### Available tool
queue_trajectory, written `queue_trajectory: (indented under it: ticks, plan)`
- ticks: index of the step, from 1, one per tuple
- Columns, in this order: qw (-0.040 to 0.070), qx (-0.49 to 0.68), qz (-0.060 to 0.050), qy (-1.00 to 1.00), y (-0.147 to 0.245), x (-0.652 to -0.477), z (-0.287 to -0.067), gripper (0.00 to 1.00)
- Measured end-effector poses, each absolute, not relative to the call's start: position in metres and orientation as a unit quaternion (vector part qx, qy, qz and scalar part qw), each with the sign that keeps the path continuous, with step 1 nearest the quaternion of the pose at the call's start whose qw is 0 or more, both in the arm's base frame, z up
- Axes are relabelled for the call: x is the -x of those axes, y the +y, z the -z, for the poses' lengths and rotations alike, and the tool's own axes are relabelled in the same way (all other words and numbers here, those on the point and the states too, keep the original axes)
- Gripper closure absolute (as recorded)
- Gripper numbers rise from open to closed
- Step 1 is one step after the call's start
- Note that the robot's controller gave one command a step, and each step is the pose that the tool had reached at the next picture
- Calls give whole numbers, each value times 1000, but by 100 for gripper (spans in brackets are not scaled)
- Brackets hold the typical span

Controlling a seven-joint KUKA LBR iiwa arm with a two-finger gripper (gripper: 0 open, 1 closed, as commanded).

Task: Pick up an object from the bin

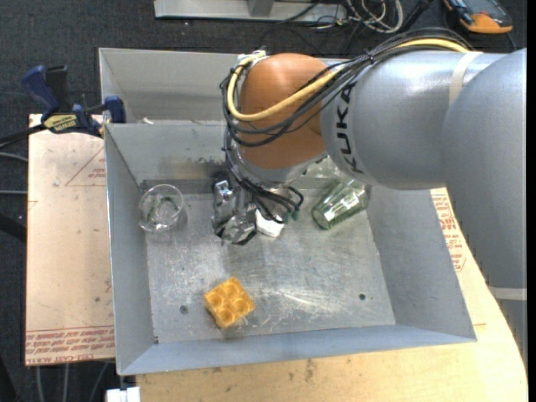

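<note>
**Tool hanging low between two glass pieces in the bin**

The big grey arm, wearing its orange cover, is reaching into the grey metal bin. It is holding the tool low over the floor, towards the back wall. A clear glass jar is lying on its side to the right of the tool as the camera sees it, near but apart. A clear glass cup is sitting to the tool's left, about as near. A yellow waffle-shaped block is lying in front of the tool, further off than either glass. Dark cables are crowding the tool, so I cannot tell whether it is apart or together.
</note>
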State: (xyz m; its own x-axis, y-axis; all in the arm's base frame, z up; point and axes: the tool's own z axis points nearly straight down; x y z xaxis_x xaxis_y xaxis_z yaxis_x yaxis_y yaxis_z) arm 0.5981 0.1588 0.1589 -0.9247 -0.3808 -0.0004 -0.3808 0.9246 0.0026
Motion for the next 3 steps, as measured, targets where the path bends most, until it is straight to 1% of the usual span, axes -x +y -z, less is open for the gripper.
queue_trajectory:
  ticks: [1,2,3]
  plan:
    - [0,-202,0,-979,155,-584,-183,100]
    - [-3,-24,0,-1000,104,-547,-253,0]
    - [-1,-25,0,-1000,105,-547,-251,0]
